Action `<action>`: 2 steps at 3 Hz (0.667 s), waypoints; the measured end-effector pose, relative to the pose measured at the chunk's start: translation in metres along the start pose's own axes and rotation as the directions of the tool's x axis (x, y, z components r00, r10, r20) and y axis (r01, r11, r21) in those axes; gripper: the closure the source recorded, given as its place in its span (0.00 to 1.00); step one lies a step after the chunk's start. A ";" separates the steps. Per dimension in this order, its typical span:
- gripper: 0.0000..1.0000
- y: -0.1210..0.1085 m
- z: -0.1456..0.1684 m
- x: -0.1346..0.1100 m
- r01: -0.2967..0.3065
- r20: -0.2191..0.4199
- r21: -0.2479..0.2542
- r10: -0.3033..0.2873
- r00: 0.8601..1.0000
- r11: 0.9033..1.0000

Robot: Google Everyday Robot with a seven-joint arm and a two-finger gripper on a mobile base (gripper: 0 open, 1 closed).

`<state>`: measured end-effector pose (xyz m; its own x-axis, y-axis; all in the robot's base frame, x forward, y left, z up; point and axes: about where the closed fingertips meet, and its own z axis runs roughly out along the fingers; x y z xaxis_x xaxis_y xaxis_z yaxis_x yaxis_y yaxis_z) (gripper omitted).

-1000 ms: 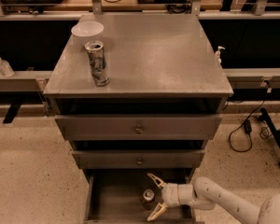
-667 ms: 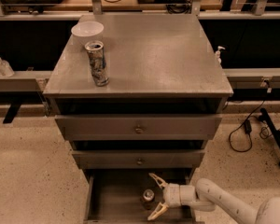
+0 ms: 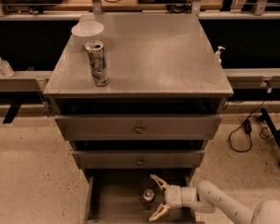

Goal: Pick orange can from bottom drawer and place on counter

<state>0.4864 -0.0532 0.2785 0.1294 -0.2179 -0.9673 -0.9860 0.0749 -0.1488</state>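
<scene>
The orange can (image 3: 148,197) stands upright on the grey floor of the open bottom drawer (image 3: 113,201), near its middle. My gripper (image 3: 157,198) is down inside the drawer, just right of the can. It is open, with one pale fingertip (image 3: 154,178) behind the can and the other in front of it. The fingers bracket the can's right side without closing on it. The counter (image 3: 163,55) is the broad grey top of the cabinet above.
A tall patterned can (image 3: 97,63) and a white bowl (image 3: 87,31) stand on the counter's left side. Two upper drawers with small knobs (image 3: 138,129) are shut. Cables (image 3: 245,129) and a black stand leg lie on the floor at the right.
The gripper stays at the can with its fingers spread; no clear movement between the frames.
</scene>
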 end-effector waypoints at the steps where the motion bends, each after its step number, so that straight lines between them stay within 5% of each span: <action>1: 0.00 0.002 0.009 0.008 -0.016 0.035 -0.021 0.016 0.999 1.000; 2: 0.00 0.007 0.005 0.034 -0.064 0.085 -0.024 0.066 0.994 0.998</action>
<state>0.4846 -0.0552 0.2438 0.0728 -0.1291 -0.9890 -0.9945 0.0654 -0.0817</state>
